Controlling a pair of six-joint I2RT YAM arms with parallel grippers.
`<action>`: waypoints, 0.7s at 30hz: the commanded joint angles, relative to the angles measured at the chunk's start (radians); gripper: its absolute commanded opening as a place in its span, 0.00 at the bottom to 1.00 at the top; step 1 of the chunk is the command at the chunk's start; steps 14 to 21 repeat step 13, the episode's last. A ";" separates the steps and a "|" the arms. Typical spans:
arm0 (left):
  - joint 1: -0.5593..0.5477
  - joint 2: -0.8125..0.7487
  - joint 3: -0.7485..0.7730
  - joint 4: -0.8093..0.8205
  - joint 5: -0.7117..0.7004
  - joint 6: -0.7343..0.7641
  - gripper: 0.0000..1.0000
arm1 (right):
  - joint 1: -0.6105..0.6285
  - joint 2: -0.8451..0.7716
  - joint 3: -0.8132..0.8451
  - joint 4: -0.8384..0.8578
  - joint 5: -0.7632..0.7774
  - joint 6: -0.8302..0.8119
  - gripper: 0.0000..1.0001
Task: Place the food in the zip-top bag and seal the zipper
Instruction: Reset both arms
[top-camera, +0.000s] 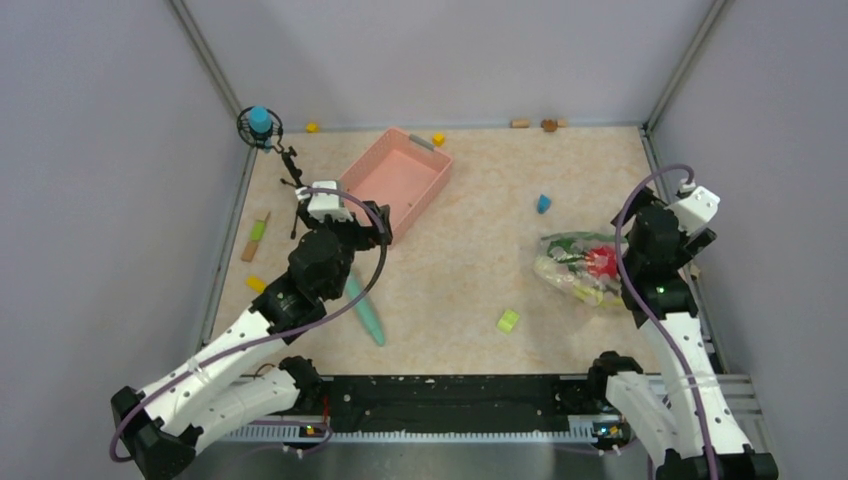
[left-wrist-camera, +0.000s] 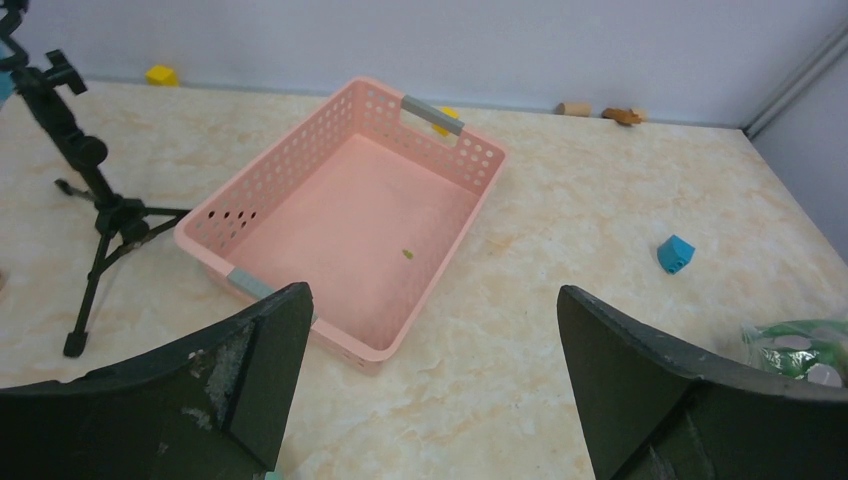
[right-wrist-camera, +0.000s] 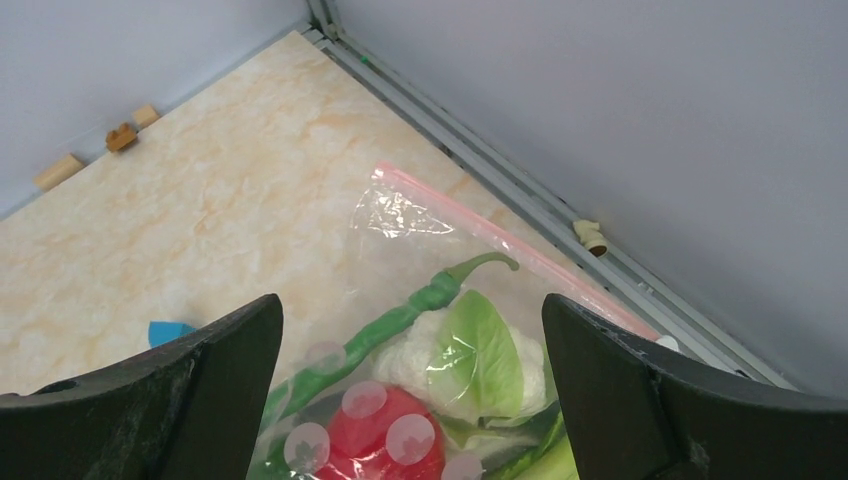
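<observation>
Right wrist view: the right gripper (right-wrist-camera: 412, 305) is seen spread wide, nothing held, above one zip-top bag (right-wrist-camera: 400, 215) laid by the table's (right-wrist-camera: 230, 190) right edge. One red tomato (right-wrist-camera: 385, 440) and one cauliflower (right-wrist-camera: 415, 350) are counted inside. The left gripper (left-wrist-camera: 435, 295), likewise spread and empty, is held over one pink basket (left-wrist-camera: 470, 165).

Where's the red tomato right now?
In the right wrist view the red tomato sits inside the zip-top bag, beside the white cauliflower, close under the open right gripper. From above, that bag lies on the table's right side.
</observation>
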 joint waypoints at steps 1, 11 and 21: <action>0.007 0.014 0.104 -0.157 -0.060 -0.098 0.97 | -0.011 -0.027 -0.008 0.064 -0.112 -0.053 0.99; 0.010 -0.020 0.112 -0.252 -0.048 -0.120 0.97 | -0.011 -0.072 -0.039 0.127 -0.379 -0.104 0.99; 0.012 -0.034 0.099 -0.250 -0.046 -0.116 0.97 | -0.010 -0.068 -0.038 0.133 -0.407 -0.104 0.99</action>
